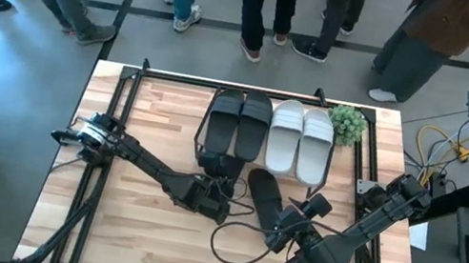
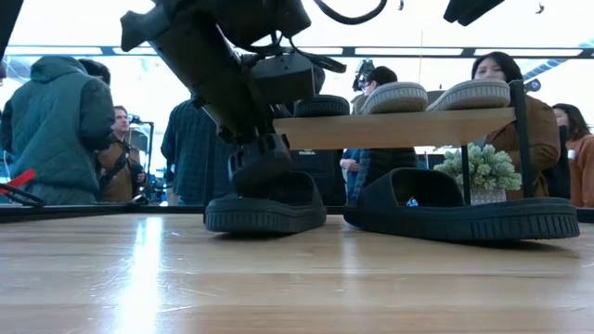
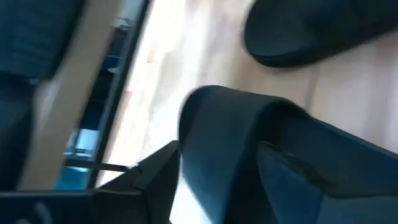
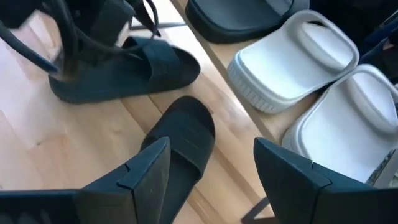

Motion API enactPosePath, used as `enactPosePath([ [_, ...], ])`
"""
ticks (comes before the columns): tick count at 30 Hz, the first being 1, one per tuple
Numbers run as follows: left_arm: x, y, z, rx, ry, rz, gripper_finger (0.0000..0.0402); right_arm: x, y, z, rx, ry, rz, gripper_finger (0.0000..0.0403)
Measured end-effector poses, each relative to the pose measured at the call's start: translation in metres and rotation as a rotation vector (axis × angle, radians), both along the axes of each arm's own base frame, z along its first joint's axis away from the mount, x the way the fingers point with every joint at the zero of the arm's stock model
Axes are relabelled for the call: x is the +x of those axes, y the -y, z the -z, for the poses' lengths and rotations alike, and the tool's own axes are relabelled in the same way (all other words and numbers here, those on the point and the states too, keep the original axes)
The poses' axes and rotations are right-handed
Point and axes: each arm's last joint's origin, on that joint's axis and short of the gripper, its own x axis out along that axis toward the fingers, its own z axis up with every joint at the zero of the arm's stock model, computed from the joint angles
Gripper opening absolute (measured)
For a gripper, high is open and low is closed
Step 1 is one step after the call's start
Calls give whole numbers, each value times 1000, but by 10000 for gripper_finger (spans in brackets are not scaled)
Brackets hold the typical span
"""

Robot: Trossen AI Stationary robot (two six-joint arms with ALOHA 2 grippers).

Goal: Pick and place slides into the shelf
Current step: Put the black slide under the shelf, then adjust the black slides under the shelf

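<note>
Black slide (image 1: 220,170) at shelf (image 1: 361,154) edge | left claw (image 1: 223,186) grip unclear | right claw (image 4: 211,168) wide

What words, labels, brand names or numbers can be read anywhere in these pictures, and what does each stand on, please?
None can be read.
A small pale mark on the left gripper above the black slide in the low view: too small and blurred to read.
The white slides and the shelf: no print visible.

I see four black slides (image 1: 239,121) and two white slides (image 1: 300,138). The shelf (image 2: 394,128) has a light wood board and black legs. The tabletop (image 1: 139,231) is pale striped wood. Beside the shelf, the plant (image 1: 347,122) is green.
</note>
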Motion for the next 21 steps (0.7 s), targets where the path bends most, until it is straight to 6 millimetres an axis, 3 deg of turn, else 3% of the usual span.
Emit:
enactPosePath([
  [6, -7, 14, -7, -45, -56, 64, 240, -2, -2, 2, 30, -55, -8, 224],
  [11, -30, 39, -29, -213, -34, 85, 244, -7, -10, 18, 155, -167, -13, 223],
  [17, -74, 81, -48, -468, 66, 83, 213, -14, -33, 56, 476, -216, 2, 220],
  [21, -89, 98, -48, -518, 84, 103, 177, -17, -35, 83, 594, -185, 82, 205],
])
